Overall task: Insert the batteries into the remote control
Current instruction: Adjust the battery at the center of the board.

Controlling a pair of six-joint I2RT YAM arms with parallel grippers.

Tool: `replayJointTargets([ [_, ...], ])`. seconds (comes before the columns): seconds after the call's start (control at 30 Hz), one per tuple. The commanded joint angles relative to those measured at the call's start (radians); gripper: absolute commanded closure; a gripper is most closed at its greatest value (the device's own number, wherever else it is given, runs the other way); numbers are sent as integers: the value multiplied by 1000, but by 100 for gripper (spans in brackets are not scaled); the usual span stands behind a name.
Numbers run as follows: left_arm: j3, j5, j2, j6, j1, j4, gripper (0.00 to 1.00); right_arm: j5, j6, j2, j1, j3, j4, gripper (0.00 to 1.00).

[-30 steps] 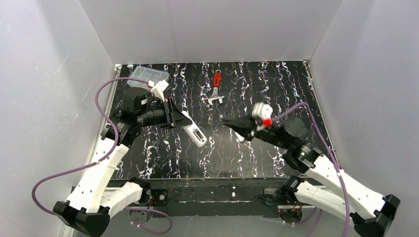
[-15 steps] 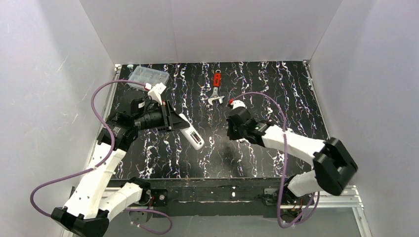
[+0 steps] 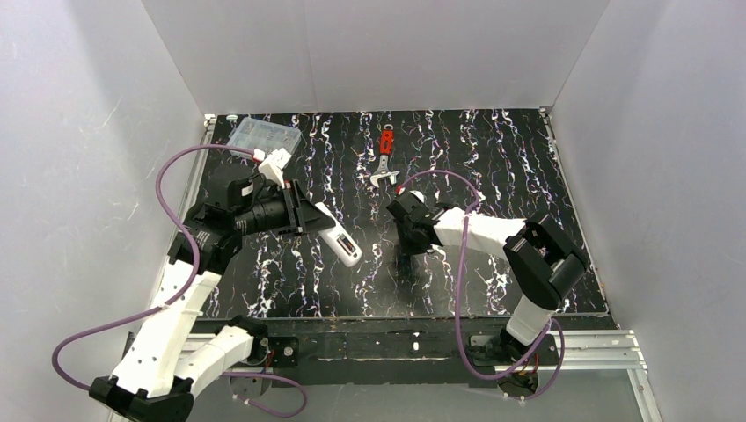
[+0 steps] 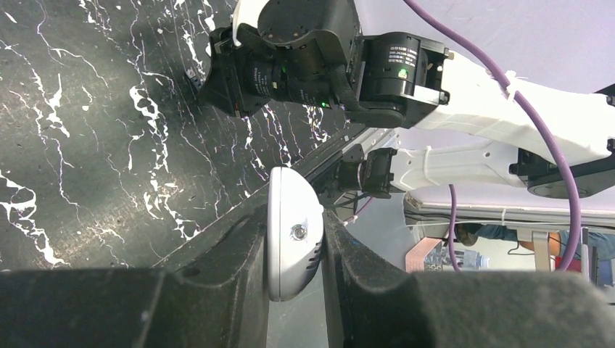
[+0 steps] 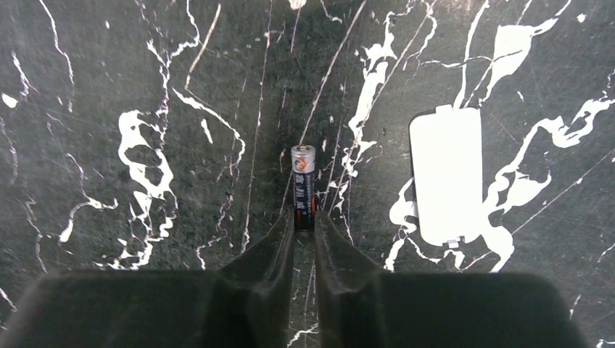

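Note:
The white remote control (image 3: 339,236) hangs above the left half of the table, with my left gripper (image 3: 305,214) shut on one end of it. In the left wrist view the remote control (image 4: 294,232) is pinched between both fingers of the left gripper (image 4: 294,250). My right gripper (image 3: 406,257) points straight down at mid-table. One dark battery (image 5: 304,185) lies on the black mat. Its near end sits in the narrow gap between the tips of the right gripper (image 5: 304,221), whose jaws are slightly parted. I cannot tell whether the tips touch it.
A white battery cover (image 5: 446,174) lies flat just right of the battery. A red-handled wrench (image 3: 385,158) lies at the back centre. A clear compartment box (image 3: 264,134) sits in the back left corner. White walls enclose the table on three sides.
My right arm has swung further in over the table and turned its gripper downward. The left arm has drawn the remote slightly left.

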Motion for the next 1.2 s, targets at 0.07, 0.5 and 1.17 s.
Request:
replayJointTargets([
  [0.07, -5, 14, -29, -5, 4, -4, 100, -47, -10, 19, 6, 49, -47, 58],
  [0.5, -22, 14, -28, -14, 6, 8, 100, -113, -86, -51, 6, 31, -14, 46],
  [1.17, -19, 20, -23, -13, 7, 0, 100, -104, -124, 5, 2, 91, -95, 57],
])
